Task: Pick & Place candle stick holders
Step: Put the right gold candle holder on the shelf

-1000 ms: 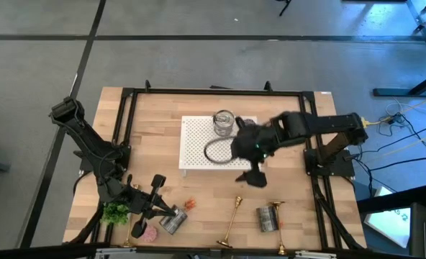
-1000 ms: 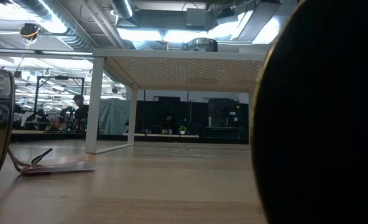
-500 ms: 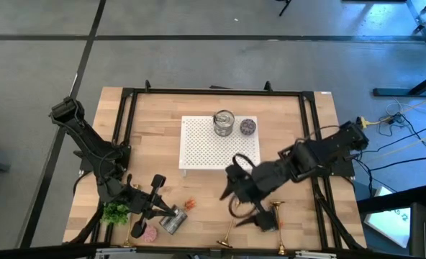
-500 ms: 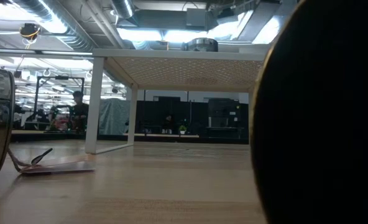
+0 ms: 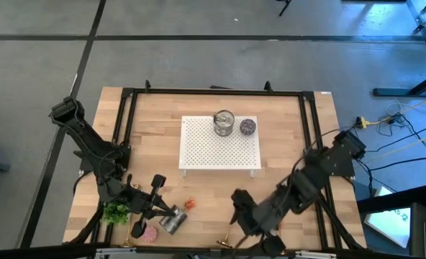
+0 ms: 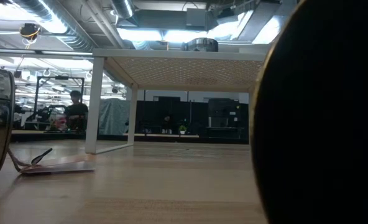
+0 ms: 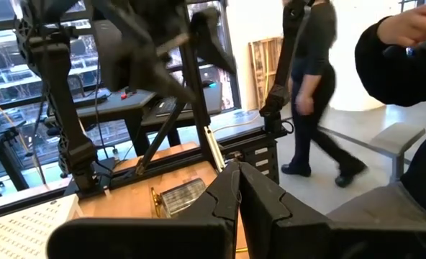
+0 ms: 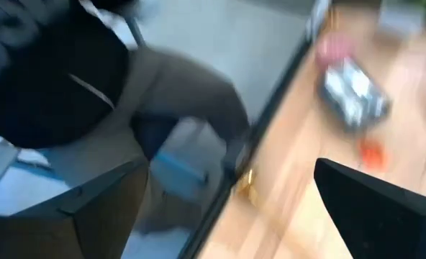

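Right gripper [image 5: 243, 216] – jaws spread, empty | slim brass candle stick holder [image 5: 227, 234] lying just below jaws | Risk – glancing contact rolls it off edge | Left gripper [image 5: 155, 205] closed, idle.

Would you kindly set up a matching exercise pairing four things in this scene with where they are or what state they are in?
Things:
1. left gripper
2. right gripper
3. silver tin
4. white perforated shelf

Places or states:
A. standing on the white perforated shelf
B. shut, high over the table's near left side
C. open, over the table's near edge
D. raised on legs mid-table

Pairs: 1-B, 2-C, 3-A, 4-D
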